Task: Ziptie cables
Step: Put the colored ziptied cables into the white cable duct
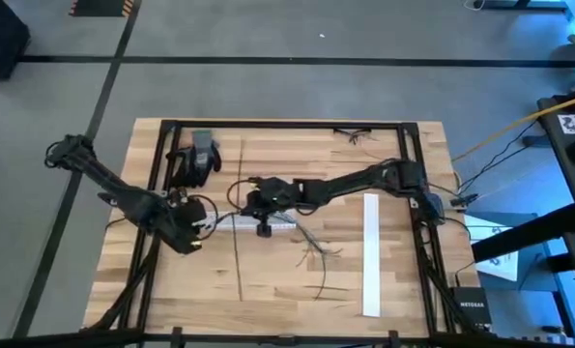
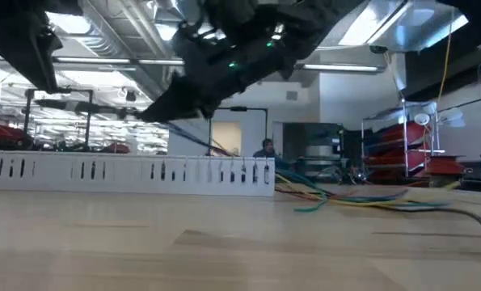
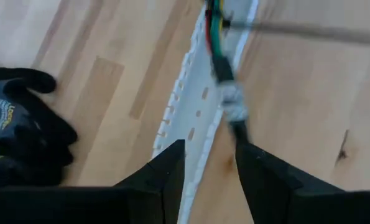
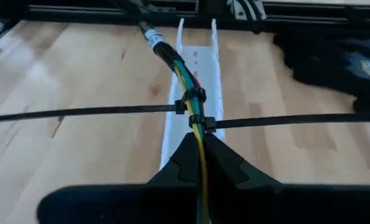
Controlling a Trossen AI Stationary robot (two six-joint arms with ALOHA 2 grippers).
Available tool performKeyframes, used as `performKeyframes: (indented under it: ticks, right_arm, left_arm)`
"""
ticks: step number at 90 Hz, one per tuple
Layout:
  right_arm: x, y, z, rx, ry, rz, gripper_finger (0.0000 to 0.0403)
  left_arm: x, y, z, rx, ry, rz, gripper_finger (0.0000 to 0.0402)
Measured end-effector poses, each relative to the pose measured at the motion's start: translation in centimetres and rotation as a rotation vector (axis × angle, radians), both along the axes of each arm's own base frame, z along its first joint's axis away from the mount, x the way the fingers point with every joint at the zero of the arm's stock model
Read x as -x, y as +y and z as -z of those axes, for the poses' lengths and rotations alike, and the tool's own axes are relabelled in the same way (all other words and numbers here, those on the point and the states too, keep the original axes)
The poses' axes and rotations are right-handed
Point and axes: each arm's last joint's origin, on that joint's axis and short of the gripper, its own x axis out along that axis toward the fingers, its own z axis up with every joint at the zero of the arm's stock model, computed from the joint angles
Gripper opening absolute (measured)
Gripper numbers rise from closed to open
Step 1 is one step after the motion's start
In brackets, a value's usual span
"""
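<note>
A bundle of coloured cables (image 4: 186,78), bound by two black zip ties (image 4: 196,111) whose tails stick out sideways, runs along above a white slotted strip (image 4: 200,59) at mid-table. My right gripper (image 4: 200,146) (image 1: 246,206) is shut on this bundle. The bundle's black-sleeved end (image 3: 225,74) reaches my left gripper (image 3: 211,158) (image 1: 196,228). That gripper is open, its fingers standing either side of the strip's end and the bundle's tip. More loose cables (image 1: 316,253) lie on the table. My right gripper pinches the bundle (image 4: 201,138) between its two fingers, just behind the nearer zip tie. The fingers lie along the bundle, which runs on from them over the white strip toward my left gripper. My left gripper: whether the bundle's black tip (image 3: 239,132) touches one finger, I cannot tell.
A black glove (image 1: 202,155) lies at the far left of the table. A second white strip (image 1: 371,253) lies lengthwise at the right. Spare zip ties (image 1: 355,134) lie near the far edge. A black frame (image 1: 287,125) borders the table.
</note>
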Motion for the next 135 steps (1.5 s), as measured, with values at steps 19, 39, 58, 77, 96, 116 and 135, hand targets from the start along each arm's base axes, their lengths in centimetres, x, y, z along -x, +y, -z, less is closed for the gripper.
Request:
performKeyframes:
  ticks: [19, 39, 58, 77, 96, 116, 135]
  right_arm:
    - [-1.2, 0.0, 1.1, -0.046, -0.006, 0.026, 0.0010]
    - [-1.4, 0.0, 2.8, -0.090, 0.042, 0.044, 0.0010]
    - [-1.2, -0.1, 3.9, -0.095, 0.097, 0.101, 0.0020]
    - [-0.9, -0.1, 3.6, -0.122, 0.136, 0.089, 0.0118]
    - [0.5, -0.1, 0.6, 0.014, 0.195, 0.016, 0.0214]
    - [2.9, -0.8, -3.6, 0.226, 0.245, 0.036, 0.0242]
    - [6.8, -0.7, -4.5, 0.222, 0.197, 0.013, 0.0243]
  left_arm:
    - [-0.1, 0.1, -0.1, -0.037, -0.020, 0.012, 0.0136]
    - [-0.1, 0.2, 0.6, -0.069, -0.034, 0.004, 0.0136]
    - [-0.4, 0.1, 0.9, -0.063, -0.065, -0.002, 0.0136]
    - [-0.9, -0.3, 0.6, -0.049, -0.112, 0.038, 0.0136]
    - [-1.6, -0.4, 0.5, -0.068, -0.159, 0.036, 0.0136]
    - [-4.3, 0.2, 1.6, -0.129, -0.157, 0.004, 0.0136]
    - [-8.2, 0.9, 4.1, -0.097, -0.064, 0.102, 0.0136]
